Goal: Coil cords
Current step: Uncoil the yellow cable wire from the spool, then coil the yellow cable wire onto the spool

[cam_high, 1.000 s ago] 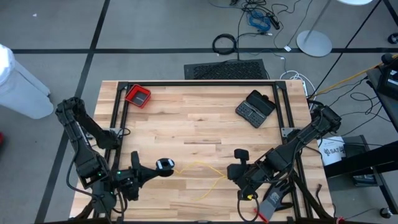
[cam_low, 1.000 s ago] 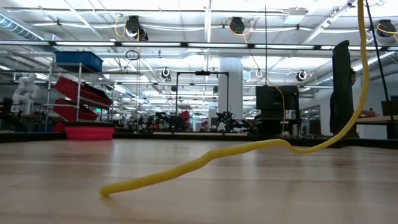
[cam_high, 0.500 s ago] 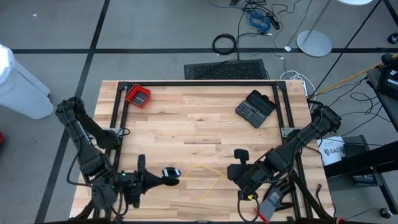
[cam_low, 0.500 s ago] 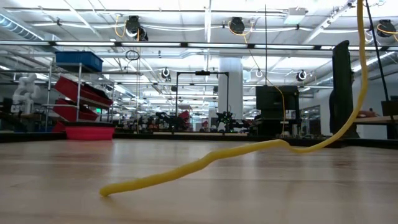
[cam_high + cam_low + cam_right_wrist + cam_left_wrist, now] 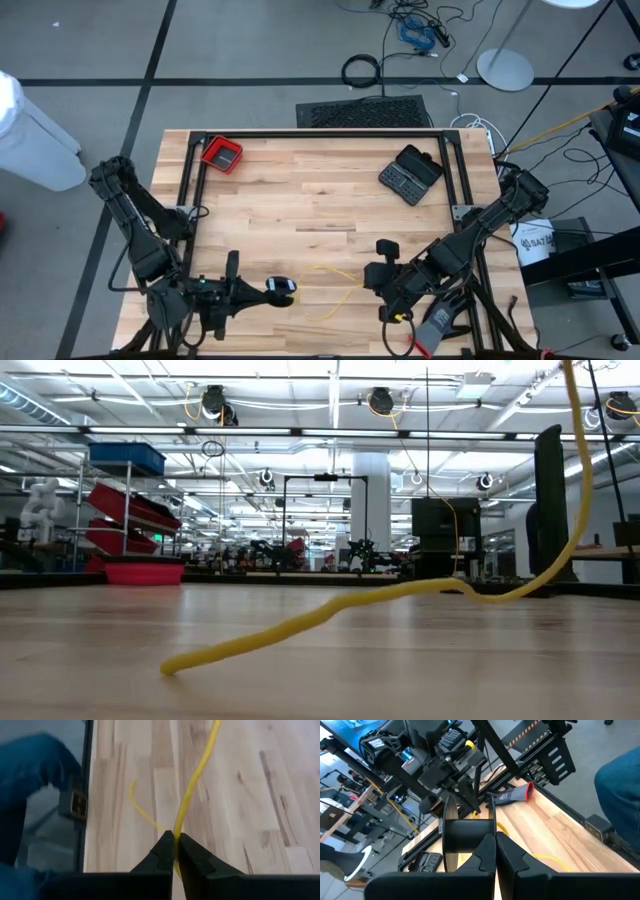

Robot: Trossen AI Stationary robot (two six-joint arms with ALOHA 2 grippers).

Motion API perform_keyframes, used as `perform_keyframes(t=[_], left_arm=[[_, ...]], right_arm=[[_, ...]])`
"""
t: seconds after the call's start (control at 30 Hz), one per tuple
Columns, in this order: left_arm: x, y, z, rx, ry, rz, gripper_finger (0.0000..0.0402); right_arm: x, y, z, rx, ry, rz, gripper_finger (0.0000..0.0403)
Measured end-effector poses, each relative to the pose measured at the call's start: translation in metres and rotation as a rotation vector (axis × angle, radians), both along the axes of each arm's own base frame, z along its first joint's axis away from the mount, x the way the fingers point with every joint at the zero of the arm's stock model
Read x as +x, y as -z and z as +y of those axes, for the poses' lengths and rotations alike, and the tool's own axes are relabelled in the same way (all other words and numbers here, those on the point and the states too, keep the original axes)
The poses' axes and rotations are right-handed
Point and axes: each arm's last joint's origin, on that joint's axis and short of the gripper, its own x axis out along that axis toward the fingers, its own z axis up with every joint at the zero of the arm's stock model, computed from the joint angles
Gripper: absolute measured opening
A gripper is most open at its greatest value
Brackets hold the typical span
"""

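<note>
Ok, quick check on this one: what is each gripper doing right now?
Left gripper: shut on a black spool.
Right gripper: shut on the thin yellow cord, which trails across the wooden table.

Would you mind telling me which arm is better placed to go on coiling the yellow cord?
The right: its gripper is already shut on the yellow cord, while the left gripper holds a black spool.

Yellow cord [image 5: 335, 287]; red tray [image 5: 222, 154]; pale wood table [image 5: 320, 200].
</note>
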Motion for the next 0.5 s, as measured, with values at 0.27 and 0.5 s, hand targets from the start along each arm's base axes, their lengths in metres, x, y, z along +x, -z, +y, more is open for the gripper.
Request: perform_keyframes(t=[0.27,0.5], left_arm=[[0.002,-0.011,-0.005,-0.06,0.064,-0.073,0.0],[0.003,-0.013,-0.006,-0.062,0.091,-0.09,0.0]], right_arm=[[0.006,-0.006,0.003,0.0,-0.043,-0.085,0.0093],[0.02,-0.019,0.006,-0.16,-0.095,-0.313,0.0165]])
